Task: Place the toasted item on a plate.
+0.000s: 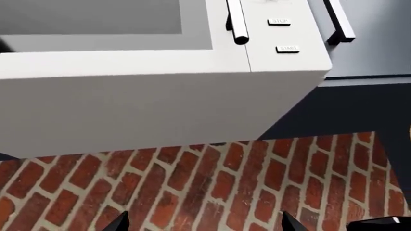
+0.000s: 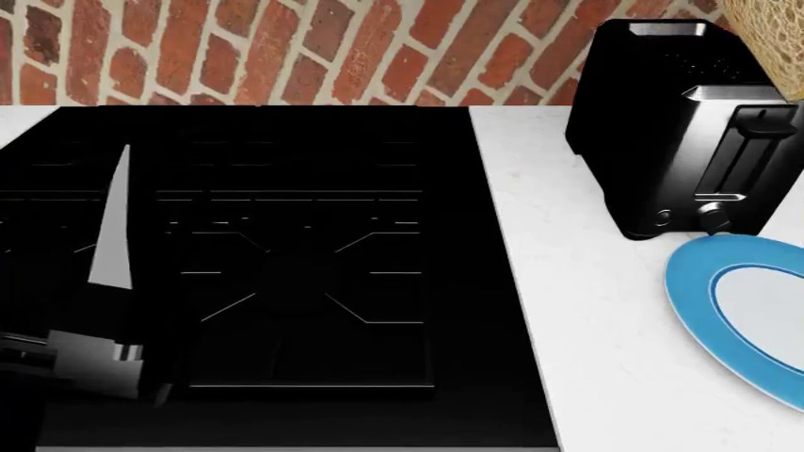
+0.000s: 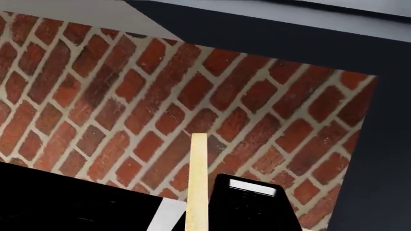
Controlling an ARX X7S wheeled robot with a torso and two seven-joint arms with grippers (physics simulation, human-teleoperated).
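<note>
The toasted item (image 3: 197,185) shows edge-on in the right wrist view as a pale tan slab rising from where my right gripper's jaws sit. The fingers themselves are out of frame. In the head view its porous tan corner (image 2: 773,38) hangs in the air above the black toaster (image 2: 679,122). The plate (image 2: 741,311), blue-rimmed with a white centre, lies on the white counter just in front of the toaster, partly cut off by the frame edge. My left gripper (image 1: 204,226) is open, with only its dark fingertips (image 1: 119,224) showing, far apart and holding nothing.
A black cooktop (image 2: 289,264) fills the left and middle of the counter (image 2: 566,311). A brick wall (image 2: 314,47) runs behind. The left wrist view shows a white microwave (image 1: 160,86) above the brick. A grey part of my left arm (image 2: 82,363) sits over the cooktop's front left.
</note>
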